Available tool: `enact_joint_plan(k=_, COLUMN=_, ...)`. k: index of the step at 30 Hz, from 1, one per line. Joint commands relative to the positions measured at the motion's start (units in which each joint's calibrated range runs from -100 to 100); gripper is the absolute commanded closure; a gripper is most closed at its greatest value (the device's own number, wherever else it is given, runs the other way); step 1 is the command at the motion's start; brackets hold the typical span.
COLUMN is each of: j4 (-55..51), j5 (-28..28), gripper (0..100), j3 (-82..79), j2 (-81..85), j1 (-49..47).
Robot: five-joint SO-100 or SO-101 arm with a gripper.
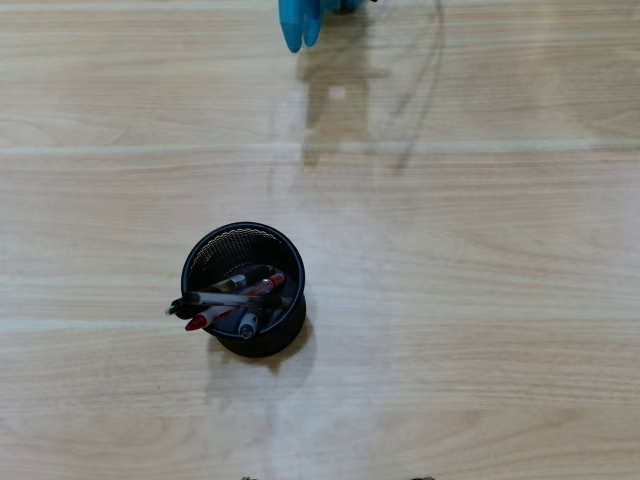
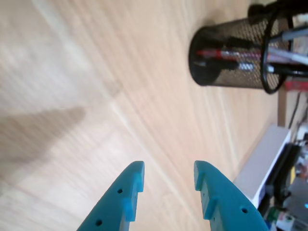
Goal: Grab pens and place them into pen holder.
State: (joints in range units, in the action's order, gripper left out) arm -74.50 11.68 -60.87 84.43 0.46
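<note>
Blue gripper [image 2: 168,175] — released, empty, far from mesh pen holder [image 1: 244,290]. Pens [image 1: 232,300] inside, none loose on table [image 1: 480,300] — best parked clear, probably.

A black mesh pen holder [image 1: 245,288] stands upright on the light wood-grain table [image 1: 480,300], left of centre and toward the lower part of the overhead view. Several pens [image 1: 232,303] lie slanted inside it, their ends poking over its left rim; one has a red cap, another is grey. At the top edge, well apart from the holder, the blue fingers [image 1: 291,25] of the gripper [image 1: 301,40] reach into view, close together, casting a faint shadow below them.
</note>
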Motion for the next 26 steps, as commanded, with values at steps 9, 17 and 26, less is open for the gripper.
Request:
enact_joint_plan(k=9, j4=1.92, j5=-3.06, gripper=87, j3=-32.25, j2=15.49, j1=-3.13)
enact_joint_plan(k=17, j4=2.01, j5=-3.01, gripper=87, j3=-31.98, j2=14.98, j1=-4.09)
enact_joint_plan(k=26, j4=2.01, j5=-3.01, gripper=87, j3=-31.98, j2=14.98, j1=-4.01)
